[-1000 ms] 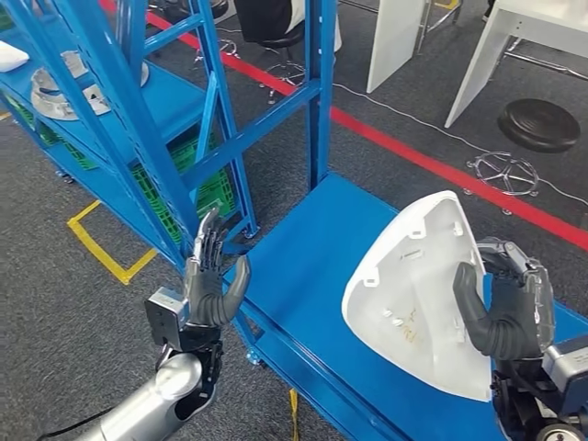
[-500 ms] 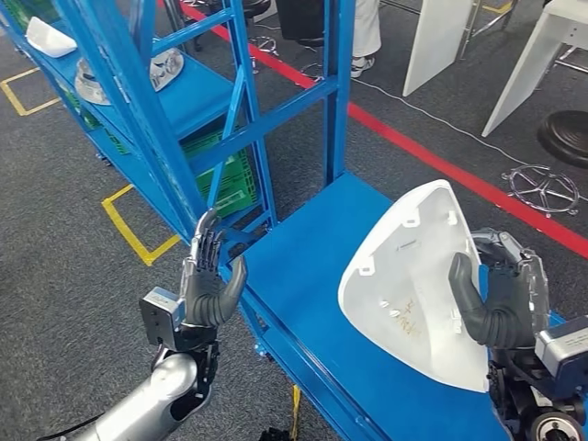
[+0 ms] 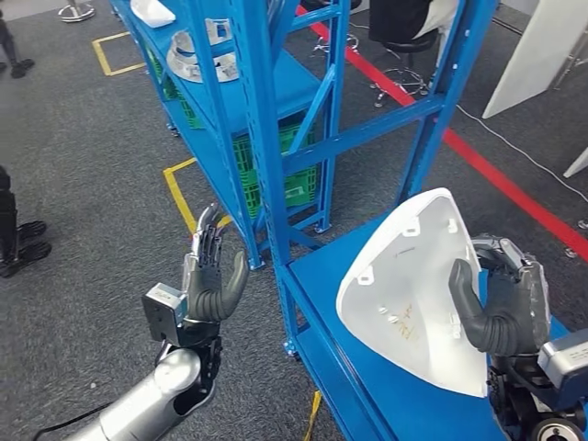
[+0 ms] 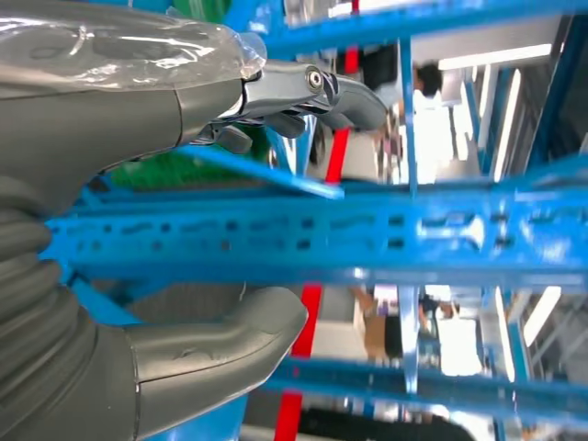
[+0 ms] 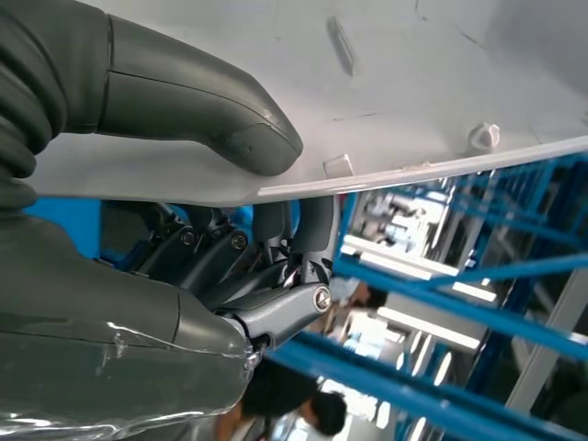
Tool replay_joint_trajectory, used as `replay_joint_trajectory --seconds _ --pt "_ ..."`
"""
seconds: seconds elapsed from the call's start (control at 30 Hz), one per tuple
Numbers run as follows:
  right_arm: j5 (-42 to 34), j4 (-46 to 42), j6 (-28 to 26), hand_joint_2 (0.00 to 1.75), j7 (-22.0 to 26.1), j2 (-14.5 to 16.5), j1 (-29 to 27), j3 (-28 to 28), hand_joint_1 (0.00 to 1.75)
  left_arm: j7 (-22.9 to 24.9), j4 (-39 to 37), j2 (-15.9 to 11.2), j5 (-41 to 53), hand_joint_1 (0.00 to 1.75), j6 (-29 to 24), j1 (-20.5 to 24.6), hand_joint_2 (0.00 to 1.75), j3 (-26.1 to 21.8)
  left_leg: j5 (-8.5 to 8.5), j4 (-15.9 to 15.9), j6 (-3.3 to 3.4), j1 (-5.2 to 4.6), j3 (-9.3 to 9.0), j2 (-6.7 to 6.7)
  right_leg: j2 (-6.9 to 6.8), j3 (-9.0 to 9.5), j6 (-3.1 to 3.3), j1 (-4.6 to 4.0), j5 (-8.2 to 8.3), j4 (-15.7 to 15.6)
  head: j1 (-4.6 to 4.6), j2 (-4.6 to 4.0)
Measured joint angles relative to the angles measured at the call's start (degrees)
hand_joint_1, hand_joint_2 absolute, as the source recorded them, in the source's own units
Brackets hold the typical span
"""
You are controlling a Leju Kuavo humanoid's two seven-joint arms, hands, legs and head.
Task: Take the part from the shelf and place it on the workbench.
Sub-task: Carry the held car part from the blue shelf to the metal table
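A large white curved plastic part (image 3: 409, 289) is held up at the lower right of the head view, over the blue shelf board (image 3: 333, 285). My right hand (image 3: 503, 308) grips its edge, thumb across the inner face and fingers behind; the right wrist view shows the part (image 5: 416, 83) clamped between the thumb and the fingers (image 5: 277, 276). My left hand (image 3: 208, 280) is raised beside the shelf's corner post, fingers apart and holding nothing. The left wrist view shows that hand (image 4: 104, 230) with its empty fingers facing blue rack beams.
The blue steel rack (image 3: 264, 119) rises ahead with diagonal braces. More parts (image 3: 197, 50) lie on a far shelf, above a green crate (image 3: 277, 175). Yellow floor tape (image 3: 180, 197) and a red line (image 3: 499, 179) mark the grey carpet. A seated person (image 3: 409, 18) is behind the rack.
The whole view has swung left: the rack and floor markings have slid right across the picture. Both hands keep their pose, the right still holding the white part.
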State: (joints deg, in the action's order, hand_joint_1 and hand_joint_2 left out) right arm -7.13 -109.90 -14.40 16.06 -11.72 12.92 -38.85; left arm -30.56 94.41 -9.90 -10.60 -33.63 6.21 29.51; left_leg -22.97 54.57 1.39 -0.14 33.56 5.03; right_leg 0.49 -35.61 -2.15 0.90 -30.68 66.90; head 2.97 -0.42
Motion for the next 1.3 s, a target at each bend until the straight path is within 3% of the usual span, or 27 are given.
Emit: replay_joint_trajectory --seconds 0.07,0.13,0.2,0.27,0.33,0.4,0.43,0.47,0.5,0.57,0.63,0.7,0.77,0.83,0.87,0.9,0.93,0.97,1.0,1.07,1.13,1.2,1.23,1.3 --pt "0.06 0.02 0.42 1.75 0.55 -0.02 0.11 -0.19 1.75 -0.05 -0.02 -0.01 -0.13 0.00 -0.12 0.07 1.75 0.04 -0.29 0.54 -0.58 0.15 0.10 1.70 2.75 3.22 -0.04 0.54 3.09 -7.39 -0.14 0.00" --pt "0.15 0.03 0.87 1.75 0.97 -0.04 0.21 -0.38 1.75 -0.08 -0.03 -0.02 -0.18 0.00 -0.16 0.20 1.75 0.10 -0.15 0.78 -1.32 0.37 0.66 3.16 4.47 4.68 0.32 0.65 3.28 -10.14 -0.16 0.00" --pt "0.25 0.00 1.69 1.75 1.69 -0.03 0.40 -0.58 1.75 -0.11 -0.03 -0.12 -0.20 0.00 -0.19 0.17 1.75 0.18 0.12 0.73 -2.06 0.64 1.17 4.02 3.27 5.11 1.04 0.45 3.47 -10.62 -0.04 0.00" --pt "0.40 -0.12 2.87 1.75 2.70 -0.01 0.70 -0.78 1.75 -0.15 -0.03 -0.25 -0.21 0.00 -0.23 0.20 1.75 0.26 -1.10 2.91 -2.65 0.46 2.40 1.06 1.61 5.48 1.84 0.40 3.74 -11.21 0.26 0.00" --pt "0.57 -0.40 4.04 1.75 3.57 0.00 0.85 -1.05 1.75 -0.20 -0.03 -0.27 -0.21 0.00 -0.25 0.37 1.75 0.33 -4.24 9.60 -3.10 0.35 5.90 -3.16 -0.10 5.66 2.42 0.17 3.76 -11.50 0.66 0.00" --pt "0.73 -0.60 4.78 1.75 4.00 0.00 0.84 -1.46 1.75 -0.20 -0.03 -0.28 -0.23 0.00 -0.27 0.34 1.75 0.37 -6.57 16.75 -3.38 0.54 9.88 -4.40 -1.89 5.66 2.68 -0.08 3.60 -11.50 0.83 0.00" --pt "0.79 -0.62 4.94 1.75 4.08 0.00 0.84 -1.67 1.75 -0.20 -0.03 -0.30 -0.25 0.00 -0.28 0.28 1.75 0.37 -6.40 17.86 -3.41 0.60 10.64 -4.55 -2.79 5.69 2.73 -0.16 3.49 -11.50 0.89 0.00" --pt "0.81 -0.67 5.00 1.75 4.11 0.00 0.85 -1.85 1.75 -0.20 -0.03 -0.32 -0.26 0.00 -0.31 0.24 1.75 0.37 -5.19 16.54 -3.35 0.62 10.10 -4.71 -3.67 5.78 2.72 -0.20 3.37 -11.50 0.96 0.00" --pt "0.81 -0.75 5.00 1.75 4.14 0.00 0.87 -1.99 1.75 -0.20 -0.03 -0.33 -0.26 0.00 -0.32 0.22 1.75 0.37 -3.34 13.17 -3.22 0.59 8.38 -5.15 -4.46 5.92 2.66 -0.23 3.23 -11.50 1.04 0.00" --pt "0.81 -1.01 5.00 1.75 4.21 0.00 0.99 -2.20 1.75 -0.19 -0.03 -0.34 -0.27 0.00 -0.34 0.29 1.75 0.38 -0.24 4.76 -2.70 0.22 3.85 -7.81 -5.80 6.30 2.34 -0.47 2.81 -11.48 1.19 0.00" --pt "0.81 -1.23 5.00 1.75 4.27 0.00 1.12 -2.37 1.75 -0.20 -0.02 -0.34 -0.26 0.00 -0.35 0.42 1.75 0.39 0.57 0.83 -2.00 -0.28 1.75 -9.24 -6.94 6.69 1.82 -0.78 2.36 -11.55 1.06 0.00" --pt "0.81 -1.40 5.00 1.75 4.31 0.00 1.18 -2.55 1.75 -0.22 0.00 -0.38 -0.24 0.00 -0.36 0.44 1.75 0.40 0.57 0.48 -1.35 -0.41 1.62 -7.70 -8.06 7.21 1.20 -0.80 1.96 -11.79 0.84 0.00" --pt "0.84 -1.54 5.02 1.75 4.35 0.00 1.30 -2.75 1.75 -0.23 0.01 -0.42 -0.24 0.00 -0.37 0.43 1.75 0.40 0.71 -0.02 -0.78 -0.13 1.15 -6.25 -6.24 6.95 0.61 -0.53 0.66 -10.40 0.62 0.00" --pt "0.92 -1.63 5.37 1.75 4.45 0.00 1.36 -2.90 1.75 -0.24 0.00 -0.34 -0.23 0.00 -0.39 0.52 1.75 0.40 0.76 -0.30 -0.27 0.12 0.78 -5.00 -2.47 4.12 0.33 -0.33 -2.55 -4.16 0.18 0.00" --pt "1.02 -1.66 5.74 1.75 4.55 0.00 1.31 -3.01 1.75 -0.23 -0.01 -0.29 -0.23 0.00 -0.40 0.55 1.75 0.41 0.72 -0.27 -0.08 0.11 0.74 -4.26 -1.35 1.92 0.30 -0.33 -4.32 0.21 0.01 0.00" --pt "1.14 -1.66 6.22 1.75 4.61 0.00 1.21 -3.15 1.75 -0.22 -0.01 -0.24 -0.22 0.00 -0.41 0.52 1.75 0.42 0.70 -0.25 0.01 0.08 0.70 -3.45 -0.89 -0.07 0.28 -0.33 -5.38 3.81 -0.09 0.00" --pt "1.27 -1.67 6.71 1.75 4.70 0.00 1.11 -3.33 1.75 -0.21 -0.01 -0.21 -0.22 0.00 -0.44 0.47 1.75 0.42 0.67 -0.22 0.03 0.05 0.66 -2.56 -0.71 -1.33 0.30 -0.34 -5.38 5.64 -0.12 0.00" --pt "1.40 -1.68 7.21 1.75 4.81 0.00 1.05 -3.55 1.75 -0.18 -0.01 -0.21 -0.22 0.00 -0.49 0.45 1.75 0.42 0.64 -0.19 0.03 0.03 0.56 -1.61 -0.60 -1.53 0.39 -0.33 -4.18 5.14 -0.12 0.00" --pt "1.50 -1.72 7.69 1.75 4.92 0.00 1.04 -3.76 1.75 -0.14 -0.01 -0.22 -0.22 0.00 -0.56 0.43 1.75 0.42 0.60 -0.14 -0.02 0.04 0.42 -0.67 -0.31 -0.58 0.55 -0.32 -1.93 2.25 -0.13 0.00" --pt "1.79 -1.84 8.46 1.75 5.06 0.00 1.08 -4.13 1.75 -0.03 -0.01 -0.22 -0.24 0.00 -0.66 0.44 1.75 0.42 0.48 0.01 -0.27 0.06 0.28 1.08 2.28 2.57 1.01 -0.18 2.60 -6.04 -0.17 0.00" --pt "2.13 -1.97 8.92 1.75 5.13 0.00 1.12 -4.57 1.75 0.06 -0.01 -0.23 -0.26 0.00 -0.67 0.47 1.75 0.44 0.57 0.16 -0.80 0.25 0.65 2.55 4.66 4.68 1.30 -0.09 4.10 -10.77 -0.17 0.00" --pt "2.32 -2.09 9.10 1.75 5.19 0.04 1.18 -5.05 1.75 0.10 0.00 -0.27 -0.27 0.00 -0.67 0.40 1.75 0.46 0.98 -0.05 -1.60 0.52 1.09 4.10 4.11 5.37 1.64 -0.14 4.02 -11.58 -0.12 0.00" --pt "2.37 -2.17 9.14 1.75 5.20 0.08 1.22 -5.22 1.75 0.09 0.01 -0.33 -0.27 0.00 -0.67 0.32 1.75 0.48 0.95 0.02 -1.91 0.50 1.23 3.84 3.29 5.63 1.91 -0.11 4.21 -11.96 -0.09 0.00" --pt "2.37 -2.40 9.14 1.75 5.22 0.17 1.31 -5.48 1.75 0.05 0.03 -0.44 -0.28 0.00 -0.67 0.35 1.75 0.50 -0.72 2.79 -2.42 0.21 2.65 0.68 1.52 6.19 2.53 0.10 4.62 -12.83 0.38 0.00"
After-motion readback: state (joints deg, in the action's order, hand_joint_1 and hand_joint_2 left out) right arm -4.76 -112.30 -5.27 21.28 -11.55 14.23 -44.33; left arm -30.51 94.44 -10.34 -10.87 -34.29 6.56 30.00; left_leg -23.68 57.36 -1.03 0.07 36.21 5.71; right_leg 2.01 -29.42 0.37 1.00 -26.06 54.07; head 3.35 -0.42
